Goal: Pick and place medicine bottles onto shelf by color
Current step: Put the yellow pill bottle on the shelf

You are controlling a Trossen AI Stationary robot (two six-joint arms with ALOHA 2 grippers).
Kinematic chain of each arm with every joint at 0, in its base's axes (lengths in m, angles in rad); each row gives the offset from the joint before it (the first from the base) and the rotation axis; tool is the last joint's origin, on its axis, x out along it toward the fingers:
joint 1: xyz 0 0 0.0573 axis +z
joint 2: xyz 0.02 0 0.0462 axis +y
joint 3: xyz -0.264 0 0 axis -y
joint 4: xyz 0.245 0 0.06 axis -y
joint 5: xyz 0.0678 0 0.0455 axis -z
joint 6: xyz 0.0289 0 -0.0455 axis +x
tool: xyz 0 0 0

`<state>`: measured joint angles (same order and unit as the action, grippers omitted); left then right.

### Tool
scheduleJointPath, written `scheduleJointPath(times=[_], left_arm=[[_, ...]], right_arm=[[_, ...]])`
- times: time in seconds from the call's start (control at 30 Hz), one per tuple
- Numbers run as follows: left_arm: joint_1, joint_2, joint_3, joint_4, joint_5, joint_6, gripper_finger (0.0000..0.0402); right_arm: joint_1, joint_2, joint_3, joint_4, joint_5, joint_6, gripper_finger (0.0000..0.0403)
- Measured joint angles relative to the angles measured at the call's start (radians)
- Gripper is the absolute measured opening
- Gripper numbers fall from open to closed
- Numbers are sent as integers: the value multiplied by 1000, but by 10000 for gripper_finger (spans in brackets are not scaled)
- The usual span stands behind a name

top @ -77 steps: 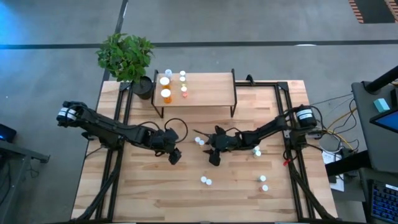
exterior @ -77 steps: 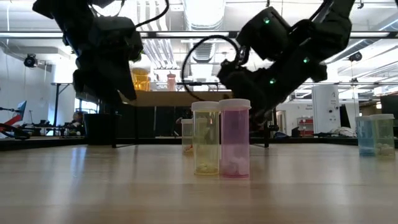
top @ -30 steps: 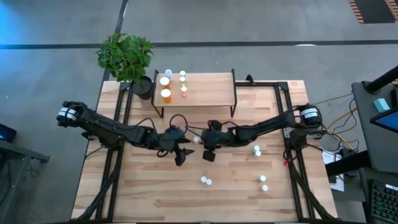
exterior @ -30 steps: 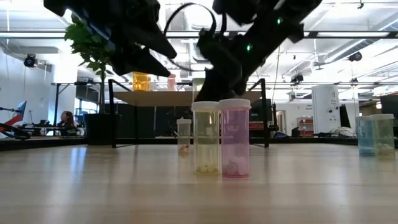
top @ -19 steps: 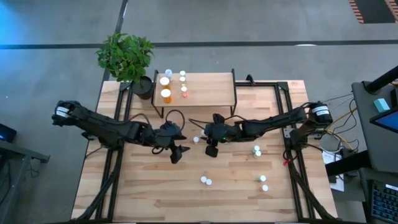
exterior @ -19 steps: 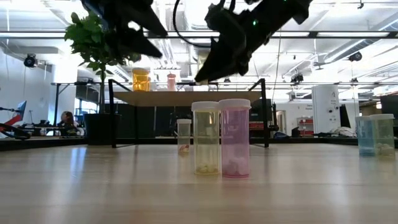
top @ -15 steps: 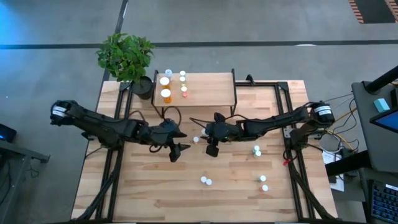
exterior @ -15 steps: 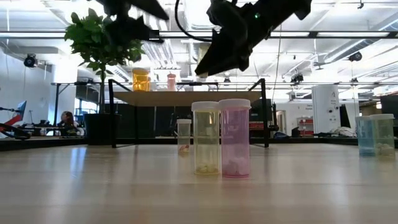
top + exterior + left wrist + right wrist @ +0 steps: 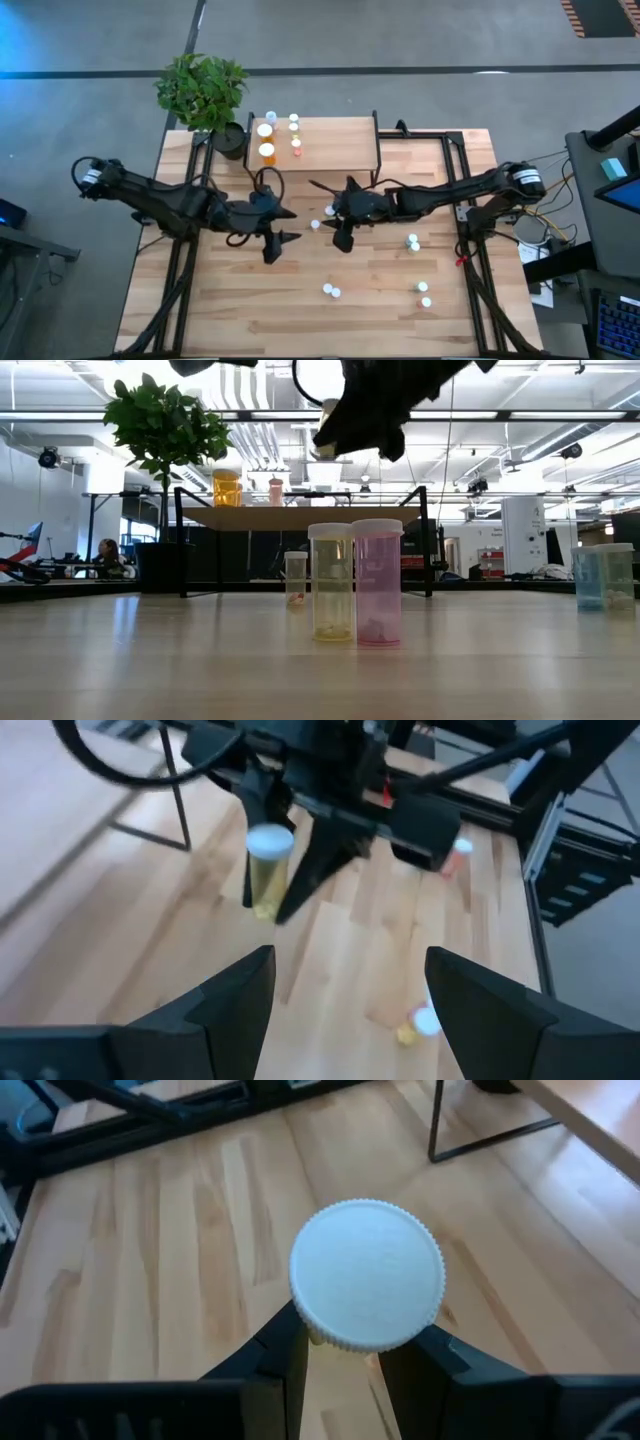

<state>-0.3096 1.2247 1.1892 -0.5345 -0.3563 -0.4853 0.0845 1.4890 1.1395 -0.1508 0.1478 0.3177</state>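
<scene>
My right gripper [image 9: 340,236] hangs above the table's middle, shut on a yellow-green medicine bottle [image 9: 266,878] with a white cap [image 9: 367,1275]. My left gripper [image 9: 273,243], to its left, is open and holds nothing [image 9: 345,1010]. The shelf [image 9: 335,143] stands at the far edge on thin black legs and carries several medicine bottles at its left end, among them two orange ones [image 9: 266,141]. A small bottle [image 9: 316,224] stands on the table between the grippers. A yellow [image 9: 331,582] and a pink bottle [image 9: 377,582] stand side by side near the front edge. My right gripper pinches the yellow-green bottle between its two fingers [image 9: 285,1352], on the body just under the cap [image 9: 262,862]. The fingers slant down from the table's right. The bottle stands upright in the hold, cap up, lifted clear of the table.
A potted plant [image 9: 203,92] stands at the far left corner beside the shelf. More bottles stand on the right half of the table [image 9: 413,243] [image 9: 424,294], a teal one among them [image 9: 605,575]. Bare wood lies at the near left.
Both grippers have risen. My right gripper has carried the yellow-green bottle up, upright, a little toward the far edge. My left gripper, still open, has moved mostly straight up.
</scene>
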Motion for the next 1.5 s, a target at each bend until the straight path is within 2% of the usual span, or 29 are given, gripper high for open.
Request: scheduleJointPath(times=[0.13,0.27,0.37,0.53,0.67,0.87,1.0,1.1,1.2,1.33,1.5], left_arm=[[0,0,9,3,-33,-15,242],[2,0,-2,-2,-37,-210,242],[2,0,-11,-7,1,-242,242],[1,0,-23,-6,5,-254,242],[2,-7,-17,-7,44,-344,242],[3,-13,-31,-7,-2,-268,242],[24,19,-30,14,-19,-291,242],[37,51,-31,61,2,-300,242],[37,91,-26,101,44,-203,242],[37,119,7,128,122,-118,242],[50,114,38,128,121,-70,242]], right_arm=[[0,21,107,-135,-25,-40,98],[0,45,216,-265,-25,-94,98],[0,58,273,-325,-25,-126,98],[0,77,293,-345,-25,-156,98],[-2,81,246,-444,-14,-141,98],[7,75,214,-501,-19,-71,98],[21,72,213,-515,-21,-34,98],[31,55,213,-556,-21,0,98],[42,35,213,-571,-27,21,98],[50,15,213,-570,-88,36,98],[70,-1,213,-570,-35,78,98]])
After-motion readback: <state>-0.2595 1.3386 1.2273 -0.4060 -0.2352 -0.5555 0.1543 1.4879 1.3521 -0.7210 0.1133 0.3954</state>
